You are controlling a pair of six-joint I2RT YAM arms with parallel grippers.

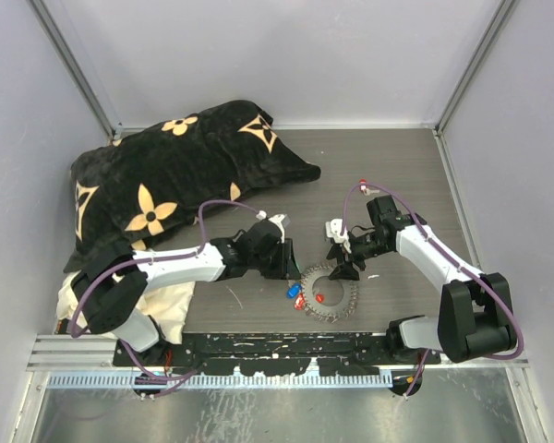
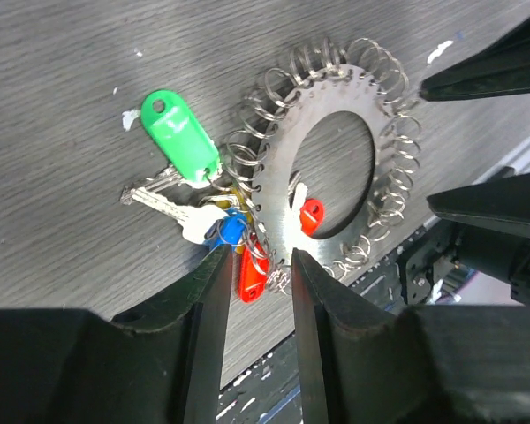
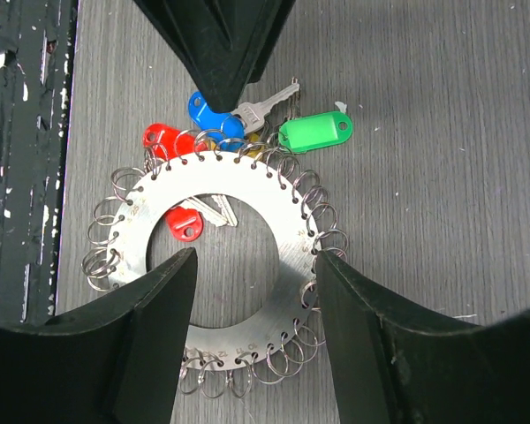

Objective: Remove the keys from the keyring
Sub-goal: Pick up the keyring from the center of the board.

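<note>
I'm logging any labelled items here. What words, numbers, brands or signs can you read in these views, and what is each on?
No text here can be read.
keyring: faint marks on its flat metal plate near the holes, too small to read.
green key tag: no writing visible.
cushion: tan flower and star motifs only, no letters.
</note>
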